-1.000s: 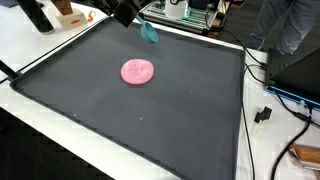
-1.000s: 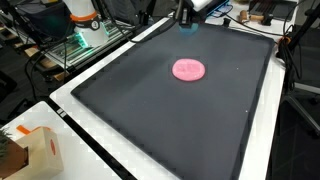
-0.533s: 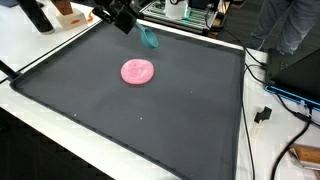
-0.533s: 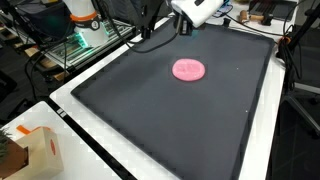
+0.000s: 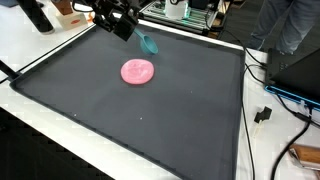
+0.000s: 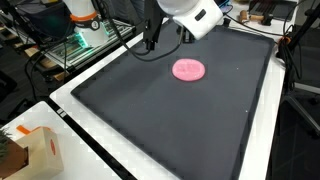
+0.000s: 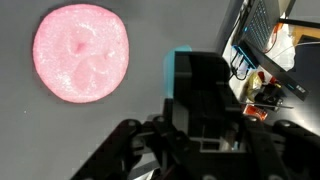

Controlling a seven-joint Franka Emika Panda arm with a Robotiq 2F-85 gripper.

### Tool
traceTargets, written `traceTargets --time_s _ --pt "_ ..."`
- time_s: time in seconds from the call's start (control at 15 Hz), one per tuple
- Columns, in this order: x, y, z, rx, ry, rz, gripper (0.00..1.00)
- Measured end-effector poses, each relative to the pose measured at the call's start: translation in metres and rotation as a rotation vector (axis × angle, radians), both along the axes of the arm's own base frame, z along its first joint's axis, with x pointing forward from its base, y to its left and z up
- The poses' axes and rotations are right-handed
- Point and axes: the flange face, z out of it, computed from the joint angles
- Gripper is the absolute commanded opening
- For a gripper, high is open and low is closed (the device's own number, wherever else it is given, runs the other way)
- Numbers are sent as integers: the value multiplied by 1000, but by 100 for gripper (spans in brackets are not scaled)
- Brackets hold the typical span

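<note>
My gripper (image 5: 141,36) hangs over the far part of a black mat (image 5: 150,110). It is shut on a small teal object (image 5: 149,43) that sticks out from the fingertips. In the wrist view the teal object (image 7: 179,68) shows beside the dark fingers (image 7: 208,75) and is partly hidden by them. A pink round disc (image 5: 138,71) lies flat on the mat, a little nearer than the gripper. It also shows in another exterior view (image 6: 188,69) and in the wrist view (image 7: 80,53). The gripper body (image 6: 192,18) is above and behind the disc.
The mat has a raised rim (image 5: 60,55) and lies on a white table (image 5: 30,45). Cables and a plug (image 5: 264,113) lie beside the mat. A cardboard box (image 6: 30,150) stands on a table corner. Equipment racks (image 6: 80,40) and a person (image 5: 290,25) are beyond the mat.
The arm has swung further over the mat and come lower, toward the pink disc, with the teal object still in the fingers. The disc has not moved.
</note>
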Motion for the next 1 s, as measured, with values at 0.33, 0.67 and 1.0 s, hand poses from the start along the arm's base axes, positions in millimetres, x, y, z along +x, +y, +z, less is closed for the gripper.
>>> traceTargets --time_s 0.33,0.67,1.0 --pt "7 -3 -17 -2 -14 -9 25" --pt "9 -5 -27 -8 -12 -19 25" --pt "13 -8 -29 -10 -16 -23 25"
